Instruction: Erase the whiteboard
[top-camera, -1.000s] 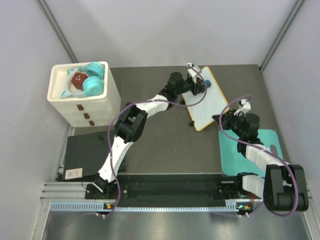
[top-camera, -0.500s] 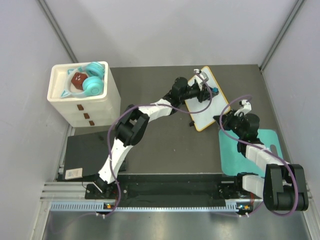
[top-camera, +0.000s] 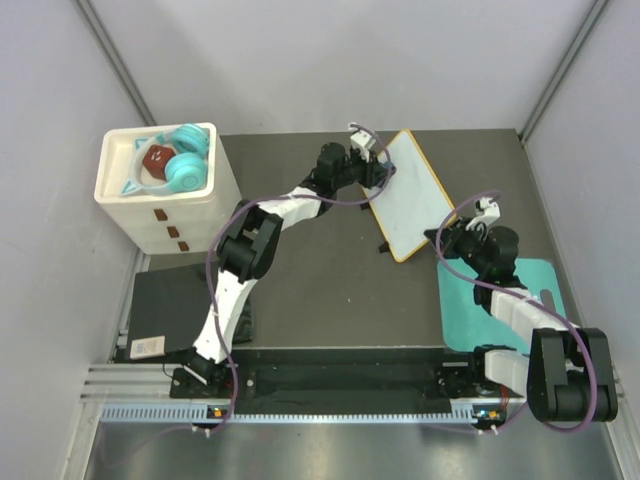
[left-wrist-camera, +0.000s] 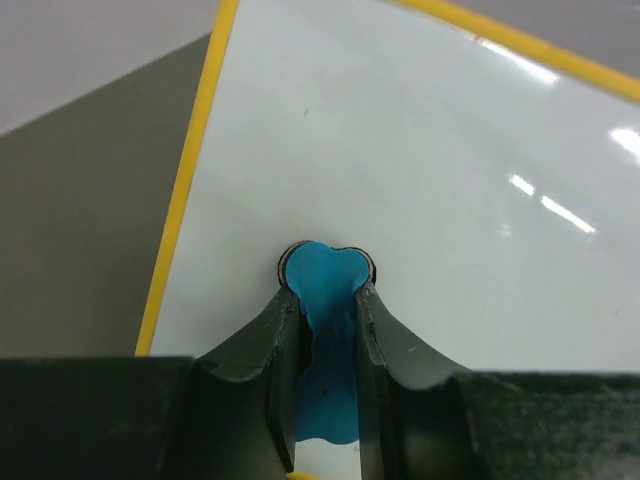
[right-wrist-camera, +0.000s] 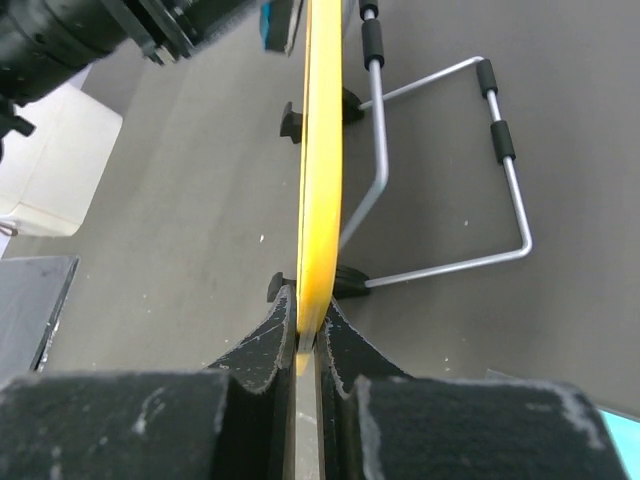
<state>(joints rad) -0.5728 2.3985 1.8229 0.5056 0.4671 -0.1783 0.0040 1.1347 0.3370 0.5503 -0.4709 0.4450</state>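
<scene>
Toward far right of table (top-camera: 320, 290), clamping whiteboard (top-camera: 415, 200) by its yellow edge with right gripper (right-wrist-camera: 308, 320), tilted on wire stand (right-wrist-camera: 499, 141). Pressing blue eraser (left-wrist-camera: 322, 275) on white surface near left frame, squeezed between left gripper (left-wrist-camera: 325, 292) fingers.

I have the left arm (top-camera: 290, 208) stretched far out from its base, wrist level, the left gripper (left-wrist-camera: 325, 292) pinched tight on a blue eraser (left-wrist-camera: 320, 268). The right arm (top-camera: 515, 305) sits folded, elbow bent, with the right gripper (right-wrist-camera: 310, 318) clamped on the whiteboard (right-wrist-camera: 322, 150) edge.
</scene>
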